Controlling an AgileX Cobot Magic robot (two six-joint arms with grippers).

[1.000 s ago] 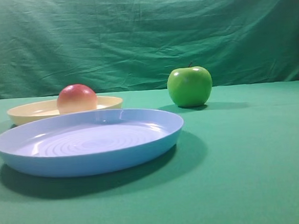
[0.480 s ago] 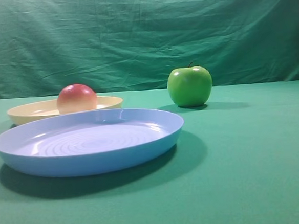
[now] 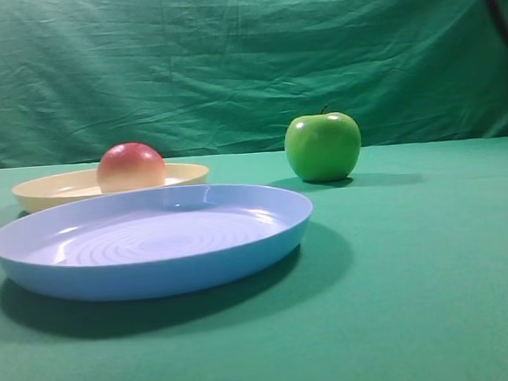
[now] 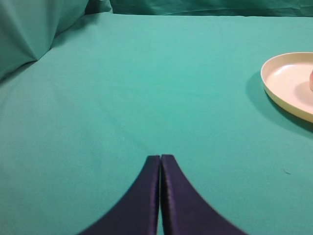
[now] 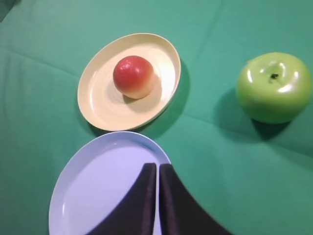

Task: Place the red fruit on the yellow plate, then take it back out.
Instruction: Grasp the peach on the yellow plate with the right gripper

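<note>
The right gripper (image 5: 157,169) hangs closed and empty at the bottom of its wrist view, above the blue plate (image 5: 93,196). The red fruit (image 5: 133,77) sits in the yellow plate (image 5: 98,105) at upper left, so step 1 looks done. Taking it back out calls for opening the jaws and reaching to the fruit.

You see a red fruit (image 5: 133,76) fading pale yellow on a cream-yellow plate (image 5: 100,105), a glossy green apple (image 5: 274,87), a ringed light-blue plate (image 3: 153,241), and a green counter (image 3: 417,275).

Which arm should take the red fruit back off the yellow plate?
Right, probably. The right hand hangs shut above the blue plate, with the red fruit on the yellow plate just ahead. The left hand sees only the plate's edge.
</note>
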